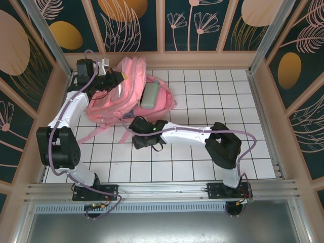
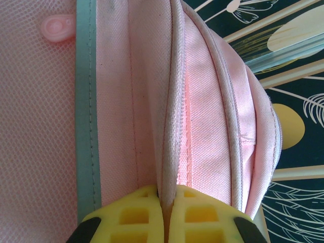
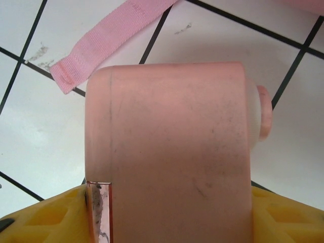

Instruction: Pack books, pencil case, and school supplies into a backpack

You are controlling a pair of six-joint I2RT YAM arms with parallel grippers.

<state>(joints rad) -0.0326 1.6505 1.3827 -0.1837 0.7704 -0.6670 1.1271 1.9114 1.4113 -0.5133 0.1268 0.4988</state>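
Note:
The pink backpack point(image 1: 117, 101) lies at the back left of the tiled table, and its pink panels and pale piping point(image 2: 169, 101) run up the left wrist view. My left gripper point(image 2: 167, 195) is shut on that piped edge by the zip; from above it point(image 1: 117, 78) sits at the bag's top. A mint-green case point(image 1: 150, 95) rests on the backpack. My right gripper point(image 3: 167, 202) is low over the tiles with a little pink box point(image 3: 172, 136) between its yellow fingers, both pressed against the box's sides. Seen from above, the right gripper point(image 1: 144, 139) covers the box.
A loose pink strap point(image 3: 111, 38) of the backpack lies on the white tiles point(image 3: 30, 131) just beyond the box. Wooden side walls point(image 1: 260, 86) ring the table. The tiles to the right of the right arm are bare.

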